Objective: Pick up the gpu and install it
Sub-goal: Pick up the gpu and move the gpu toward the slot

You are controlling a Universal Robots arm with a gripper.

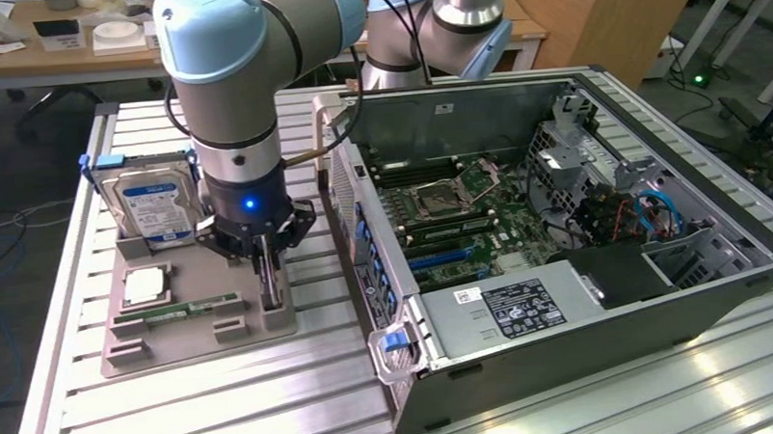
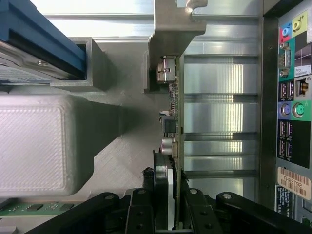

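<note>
The gpu (image 1: 273,296) stands on its long edge in a slot at the near side of the grey holder tray (image 1: 191,342). In the wrist view the gpu (image 2: 176,114) is edge-on, a thin dark card with small parts on one face and a metal bracket (image 2: 170,29) at its far end. My gripper (image 1: 269,271) points straight down over it. Its fingers (image 2: 162,183) sit on both faces of the card, and the gripper (image 2: 176,207) is shut on it. The card still rests in the tray.
In the same tray are a silver hard drive (image 1: 155,211) with a blue-white label, a white square block (image 1: 145,283) and a green memory stick (image 1: 190,309). The open computer case (image 1: 698,293) lies at the exterior view's right, motherboard (image 1: 458,229) exposed, its rear port panel (image 2: 292,97) close beside the tray.
</note>
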